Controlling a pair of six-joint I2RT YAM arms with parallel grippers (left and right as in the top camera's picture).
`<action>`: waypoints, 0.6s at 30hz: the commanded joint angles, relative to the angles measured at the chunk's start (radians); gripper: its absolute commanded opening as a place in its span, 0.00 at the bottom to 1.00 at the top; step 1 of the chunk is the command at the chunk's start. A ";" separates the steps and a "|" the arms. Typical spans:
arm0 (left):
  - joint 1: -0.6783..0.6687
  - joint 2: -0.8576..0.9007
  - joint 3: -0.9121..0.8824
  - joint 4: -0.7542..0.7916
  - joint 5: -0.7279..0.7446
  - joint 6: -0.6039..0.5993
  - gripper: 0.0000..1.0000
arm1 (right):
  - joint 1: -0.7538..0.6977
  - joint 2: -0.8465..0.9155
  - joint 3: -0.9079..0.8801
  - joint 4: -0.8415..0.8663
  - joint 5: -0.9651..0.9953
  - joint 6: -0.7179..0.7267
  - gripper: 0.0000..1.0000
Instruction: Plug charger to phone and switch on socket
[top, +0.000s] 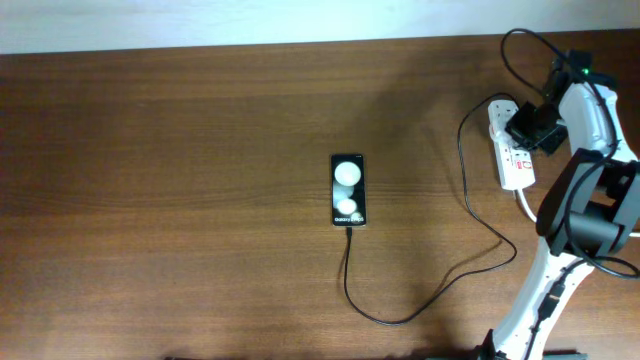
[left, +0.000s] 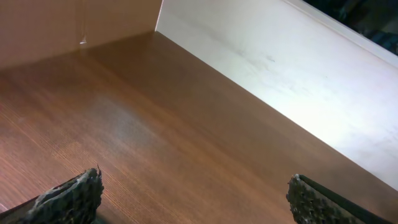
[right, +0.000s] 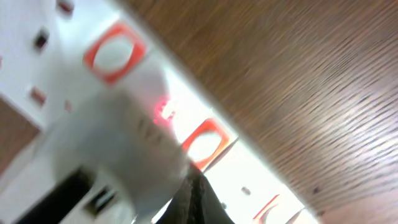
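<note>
The phone lies face up mid-table, with the charger cable plugged into its near end. The cable loops right and up to a white adapter seated in the socket at the far right. My right gripper is shut and empty, with its tips down on the strip. In the right wrist view the closed fingertips touch the socket just below a red switch, beside the blurred adapter. A small red light glows. My left gripper is open and empty over bare wood.
The socket's thick white cord runs under the right arm. The robot's own black cables arch above the strip. A pale wall borders the table's far edge in the left wrist view.
</note>
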 joint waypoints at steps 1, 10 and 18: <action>0.005 -0.010 -0.002 0.000 -0.014 -0.002 0.99 | 0.025 0.030 -0.013 -0.049 0.049 -0.016 0.04; 0.016 -0.010 -0.002 0.000 -0.014 -0.002 0.99 | 0.025 -0.217 -0.013 -0.120 0.154 0.039 0.04; 0.128 -0.010 -0.002 0.000 -0.014 -0.002 0.99 | 0.027 -0.652 -0.013 -0.110 0.074 0.054 0.04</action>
